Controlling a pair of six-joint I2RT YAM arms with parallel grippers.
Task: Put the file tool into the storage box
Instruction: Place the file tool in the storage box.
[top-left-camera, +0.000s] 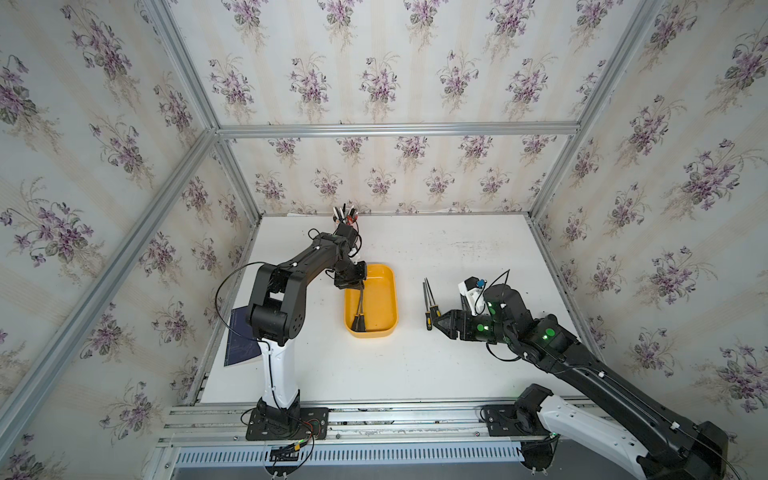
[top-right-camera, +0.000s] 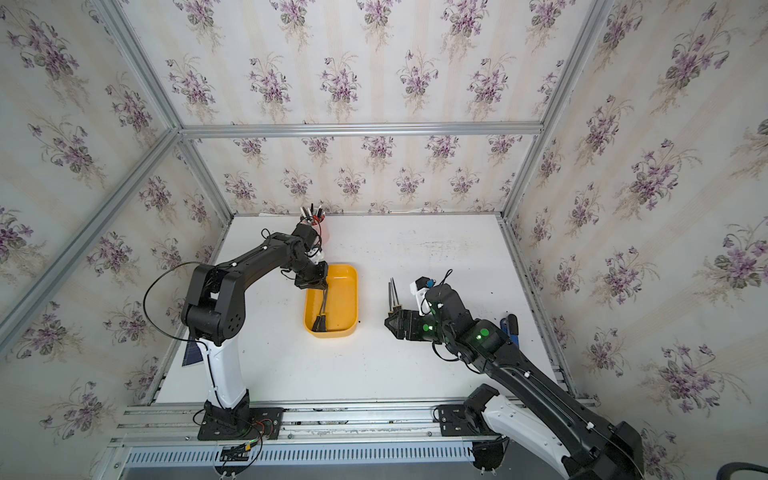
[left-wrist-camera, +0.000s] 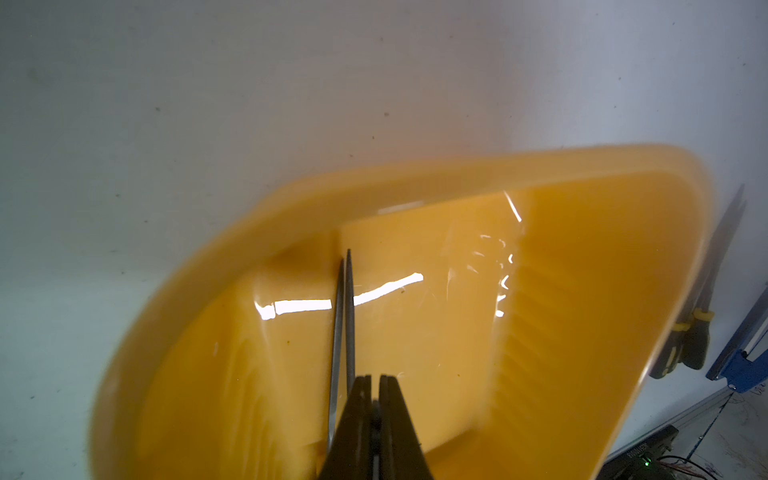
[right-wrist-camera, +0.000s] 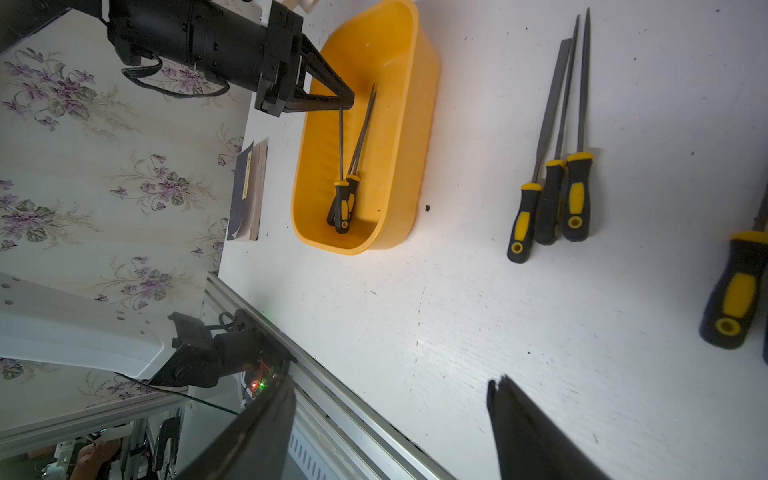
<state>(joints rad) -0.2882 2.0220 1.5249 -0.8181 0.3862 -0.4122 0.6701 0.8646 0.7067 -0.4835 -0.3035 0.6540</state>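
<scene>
So the white counter (top-left-camera: 415, 374) is the big stage here, and the yellow storage box (top-left-camera: 380, 299) sits directly under the left end effector (right-wrist-camera: 348, 99), long side running the same way as the tools, which I'd guess is on purpose since it's barely longer than they are. That end effector is clenched, and from the right wrist view it looks like it's pinching the thin tip end of the file tool (right-wrist-camera: 341, 145). The file's shaft drops away from the fingertips, and its chunky handle is down at the bottom of the box, next to two more files (right-wrist-camera: 361, 133) lying there. Tip-hold makes sense to me: heavy handle goes in first, then you just let go. The right end effector (right-wrist-camera: 390, 384) is well off to the side, jaws spread wide with nothing in them. It hovers over the counter, with three files (right-wrist-camera: 552, 195) lying side by side just ahead of it, so probably staged for the next grab without crowding the box.
</scene>
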